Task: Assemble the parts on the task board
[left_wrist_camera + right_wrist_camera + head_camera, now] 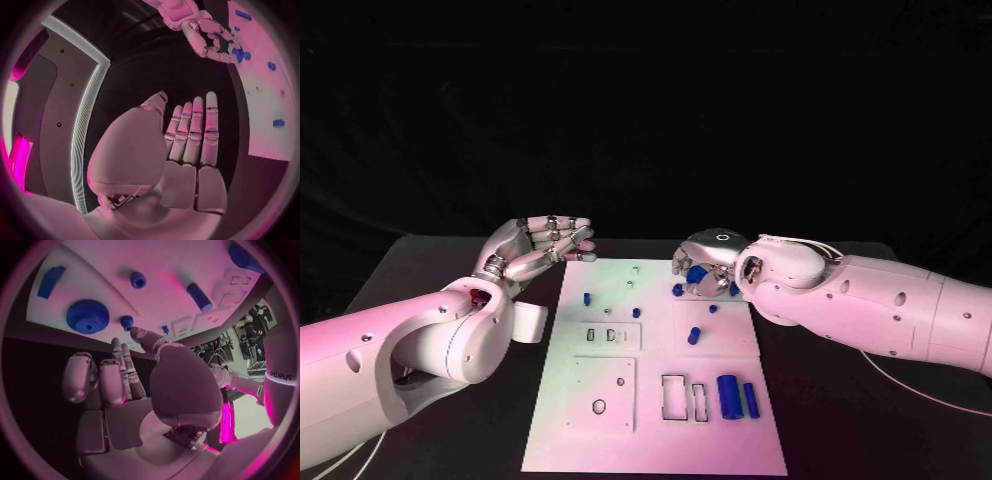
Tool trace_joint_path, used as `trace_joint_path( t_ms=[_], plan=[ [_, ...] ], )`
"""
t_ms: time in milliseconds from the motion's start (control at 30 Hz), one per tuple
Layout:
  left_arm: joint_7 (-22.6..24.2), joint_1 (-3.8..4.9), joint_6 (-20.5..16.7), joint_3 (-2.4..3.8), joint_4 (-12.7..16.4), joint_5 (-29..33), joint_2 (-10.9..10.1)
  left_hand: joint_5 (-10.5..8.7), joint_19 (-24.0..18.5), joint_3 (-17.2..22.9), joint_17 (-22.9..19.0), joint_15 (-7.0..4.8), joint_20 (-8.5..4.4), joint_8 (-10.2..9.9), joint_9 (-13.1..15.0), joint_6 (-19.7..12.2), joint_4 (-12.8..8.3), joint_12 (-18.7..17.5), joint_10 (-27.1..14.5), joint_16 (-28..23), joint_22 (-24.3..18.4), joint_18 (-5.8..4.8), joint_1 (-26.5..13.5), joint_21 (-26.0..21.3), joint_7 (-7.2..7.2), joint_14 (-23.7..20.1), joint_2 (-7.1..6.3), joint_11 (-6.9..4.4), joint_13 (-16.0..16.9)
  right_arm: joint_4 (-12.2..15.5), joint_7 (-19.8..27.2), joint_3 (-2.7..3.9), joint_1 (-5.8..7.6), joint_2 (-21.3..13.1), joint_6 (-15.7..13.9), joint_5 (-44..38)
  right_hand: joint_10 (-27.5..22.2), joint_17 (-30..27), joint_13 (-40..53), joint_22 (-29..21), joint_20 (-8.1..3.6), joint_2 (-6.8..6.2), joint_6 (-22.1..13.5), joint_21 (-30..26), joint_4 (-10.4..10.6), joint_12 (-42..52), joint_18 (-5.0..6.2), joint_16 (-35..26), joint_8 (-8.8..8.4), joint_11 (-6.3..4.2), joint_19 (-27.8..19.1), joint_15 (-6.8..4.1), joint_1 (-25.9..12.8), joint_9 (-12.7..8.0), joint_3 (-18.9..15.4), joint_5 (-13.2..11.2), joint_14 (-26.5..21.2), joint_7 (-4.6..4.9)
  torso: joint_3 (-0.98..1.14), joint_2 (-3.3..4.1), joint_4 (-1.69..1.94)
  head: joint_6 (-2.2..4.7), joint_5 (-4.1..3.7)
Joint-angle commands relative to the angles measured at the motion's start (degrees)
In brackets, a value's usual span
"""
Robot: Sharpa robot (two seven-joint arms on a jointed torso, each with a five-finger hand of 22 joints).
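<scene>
You are looking at a robotics lab or test cell, not a home or shop. The black table (444, 255) stands before a black backdrop with nothing domestic on it, and it carries a white task board (661, 440) with cut-out slots and small blue parts (730, 392), the kind of fixture used for assembly trials. In the right wrist view, cluttered equipment and cabling (250, 332) stand at the room's edge, and the left wrist view shows a framed wall panel with a light strip (84, 130).
</scene>
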Motion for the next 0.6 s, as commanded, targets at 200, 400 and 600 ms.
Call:
trace_joint_path(
  t_ms=[200,400,600],
  plan=[
    [-0.1,0.12,1.2,0.07,0.0,-0.3,0.1,-0.3,0.6,0.2,0.1,-0.01,0.0,-0.4,-0.1,-0.3,0.1,-0.2,0.2,-0.3,0.1,0.67,-0.2,0.4,0.34,-0.3,-0.64,0.23,-0.1,-0.9,-1.1,-0.12,-0.32,1.0,2.1,-2.7,-0.3,0.6,0.0,0.8,0.25,-0.27,-0.4,0.7,0.5,-0.1,-0.81,0.6,-0.21,0.12,0.3,0.41,0.5,0.3,0.1,-0.2,2.3,0.04,-0.07,0.98,0.22,0.6,-0.09],
    [-0.1,0.13,1.2,0.08,-0.2,-0.3,0.2,-0.29,0.6,0.1,0.2,0.03,-0.01,-0.5,-0.1,-0.4,0.1,-0.4,0.1,-0.3,0.1,0.65,-0.3,0.5,0.45,-0.3,-0.65,0.31,-0.1,-1.6,-1.0,-0.19,-0.53,1.6,2.7,-2.7,-0.3,1.0,0.1,1.4,0.32,-0.01,-0.1,1.2,0.8,-0.1,-0.85,1.2,-0.05,0.14,0.3,0.45,0.4,0.5,0.2,-0.2,2.3,0.06,-0.17,1.32,0.37,0.63,0.11],
    [-0.2,0.14,1.2,0.08,-0.4,-0.3,0.4,-0.29,0.6,0.1,0.2,0.06,0.0,-0.5,-0.2,-0.5,0.1,-0.5,0.0,-0.4,0.1,0.63,-0.4,0.6,0.53,-0.3,-0.65,0.36,-0.1,-2.0,-1.0,-0.26,-0.72,1.8,3.3,-2.7,0.6,1.7,0.4,2.8,0.35,0.56,0.5,2.1,1.3,0.2,-1.06,1.9,0.31,0.02,0.7,0.4,0.4,1.0,0.6,-0.4,2.3,0.0,-0.14,1.73,0.36,0.72,-0.01]
  ],
)
